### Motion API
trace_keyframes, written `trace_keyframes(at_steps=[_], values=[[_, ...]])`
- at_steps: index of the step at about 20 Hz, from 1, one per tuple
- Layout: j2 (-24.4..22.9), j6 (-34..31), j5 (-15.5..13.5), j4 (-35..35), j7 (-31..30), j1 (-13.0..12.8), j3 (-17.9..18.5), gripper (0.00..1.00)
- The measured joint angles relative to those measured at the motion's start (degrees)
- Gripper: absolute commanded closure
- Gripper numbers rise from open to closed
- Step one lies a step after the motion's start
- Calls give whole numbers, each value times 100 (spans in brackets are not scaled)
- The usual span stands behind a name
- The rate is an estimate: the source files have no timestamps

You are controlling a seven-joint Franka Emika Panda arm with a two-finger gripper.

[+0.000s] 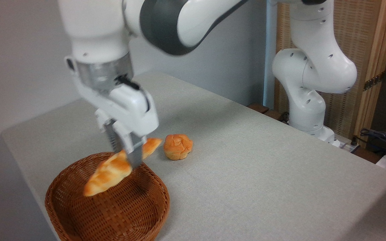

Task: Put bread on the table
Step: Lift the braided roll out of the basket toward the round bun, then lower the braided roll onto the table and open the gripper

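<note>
One robot arm reaches in from the top of the view, and its single end effector (127, 152) is clamped on the one long loaf (112, 172), the two fingers (135, 154) pinching it across the middle. The loaf hangs in the air, tilted: its lower pointed end dips toward 8 o'clock over the open basket (119, 214), while its upper end points toward 2 o'clock, past the basket's far rim. It touches neither the basket nor the cloth, as far as the view shows; a dark shadow lies under it inside the basket.

There is one basket, round and brown, woven, sitting at the near left corner of the surface (263, 160), at about 7 o'clock from the middle of the view. Nothing can be seen lying inside it.

There is one small round bun (178, 146), orange with a cracked top, resting on the grey-beige cloth just beyond the basket, at 2 o'clock from it and near the loaf's raised tip but apart from it.

The arm's white base (308, 100) stands at the far right edge of the surface, at about 2 o'clock. Some dark cables (380, 139) lie off the surface at 3 o'clock, in front of a wooden screen (360, 50).
</note>
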Motion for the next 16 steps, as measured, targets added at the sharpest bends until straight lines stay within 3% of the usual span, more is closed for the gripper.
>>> trace_keyframes(at_steps=[4, 8, 9, 10, 11, 16], values=[[-929, -211, 0, -1127, 243, 27, 132, 70], [-1573, -209, 0, -2325, 365, -28, 125, 69], [-1667, -208, 0, -2557, 384, -44, 125, 62], [-1727, -207, 0, -2748, 393, -55, 124, 45], [-1756, -205, 1, -2894, 406, -64, 124, 36], [-1700, -191, 423, -3210, 689, -124, 124, 14]])
